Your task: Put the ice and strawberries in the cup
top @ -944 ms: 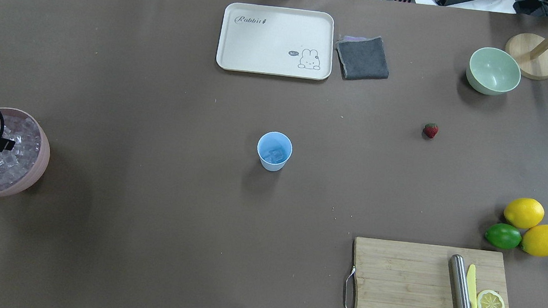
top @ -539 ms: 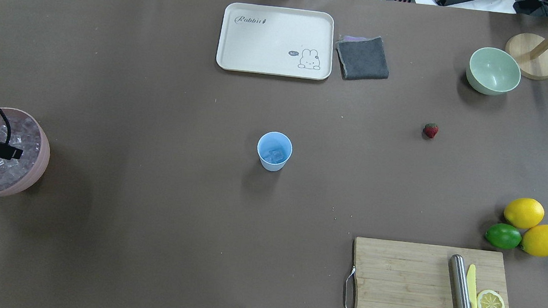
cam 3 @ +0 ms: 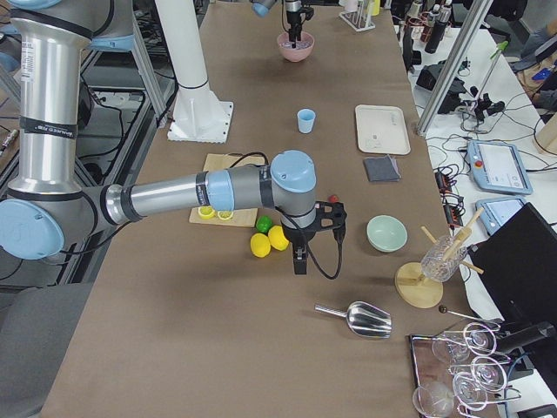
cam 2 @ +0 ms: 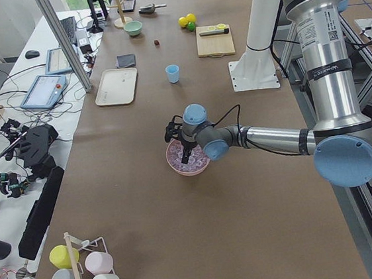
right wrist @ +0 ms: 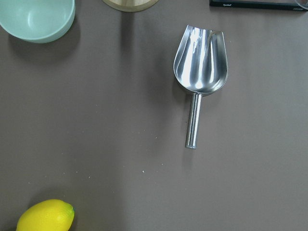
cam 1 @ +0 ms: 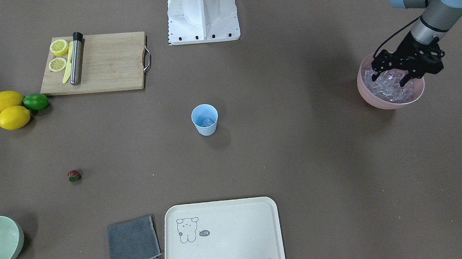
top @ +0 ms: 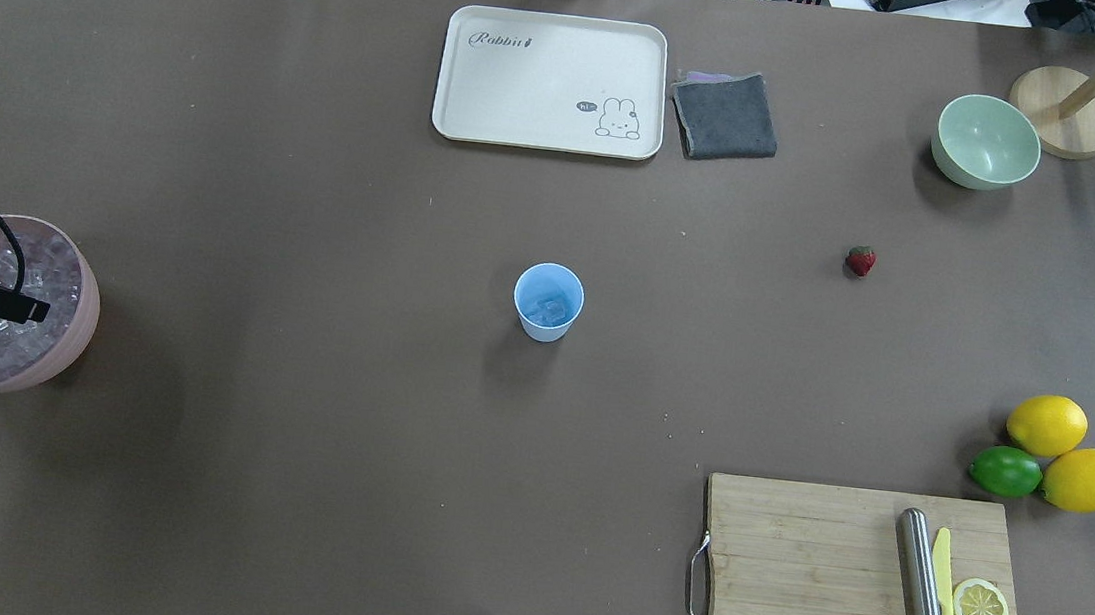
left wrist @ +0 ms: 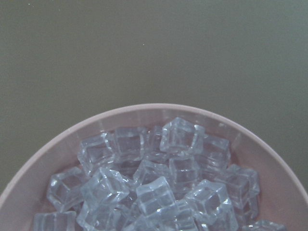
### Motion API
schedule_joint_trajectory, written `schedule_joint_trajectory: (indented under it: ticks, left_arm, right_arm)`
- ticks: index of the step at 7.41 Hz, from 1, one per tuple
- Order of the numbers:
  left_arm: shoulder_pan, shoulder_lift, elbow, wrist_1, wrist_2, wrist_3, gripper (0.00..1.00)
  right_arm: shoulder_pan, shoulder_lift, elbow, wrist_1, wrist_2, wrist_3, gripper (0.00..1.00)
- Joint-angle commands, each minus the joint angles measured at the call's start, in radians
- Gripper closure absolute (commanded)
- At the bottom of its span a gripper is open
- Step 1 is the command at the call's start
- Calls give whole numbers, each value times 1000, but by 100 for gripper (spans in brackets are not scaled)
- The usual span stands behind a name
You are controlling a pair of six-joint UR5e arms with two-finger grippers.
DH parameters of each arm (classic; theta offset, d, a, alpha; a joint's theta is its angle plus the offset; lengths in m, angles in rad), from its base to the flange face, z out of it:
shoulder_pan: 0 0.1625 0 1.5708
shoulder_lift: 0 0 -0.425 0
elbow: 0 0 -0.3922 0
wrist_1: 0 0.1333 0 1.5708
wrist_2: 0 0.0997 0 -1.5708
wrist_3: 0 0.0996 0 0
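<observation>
Fingers (cam 1: 407, 79) of my left gripper (cam 1: 392, 79), spread apart, have edged right above small clear glassy ice cubes (cam 1: 391, 88).

Left arm (cam 2: 328, 64): silver tubes, pale-blue joint caps, a white code label (cam 2: 325, 28). Right arm (cam 3: 165, 198) matches. Black left claw (cam 1: 390, 79), black cable (top: 12, 239) looping behind; white base (cam 1: 202, 9), dark screws (cam 1: 196, 37).

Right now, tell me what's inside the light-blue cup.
The cup holds a few clear ice cubes; no strawberry, which lies on the table. Their exact count and the cup's floor beneath them cannot be made out.
</observation>
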Motion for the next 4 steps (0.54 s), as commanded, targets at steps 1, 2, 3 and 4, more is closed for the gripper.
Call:
schedule_joint_trajectory:
  ticks: [1,2,3,4]
  left_arm:
    - [12,-10,55,-87,0,0,4]
    - [12,-12,54,-89,-2,3,16]
    - [12,-13,54,-89,-3,5,33]
    - [10,-15,52,-89,-9,8,49]
  right_arm:
    - [-2,2,0,0,0,0,0]
    - [0,2,0,0,0,0,0]
    - [-2,2,0,0,0,0,0]
    - [-2,2,1,0,0,0,0]
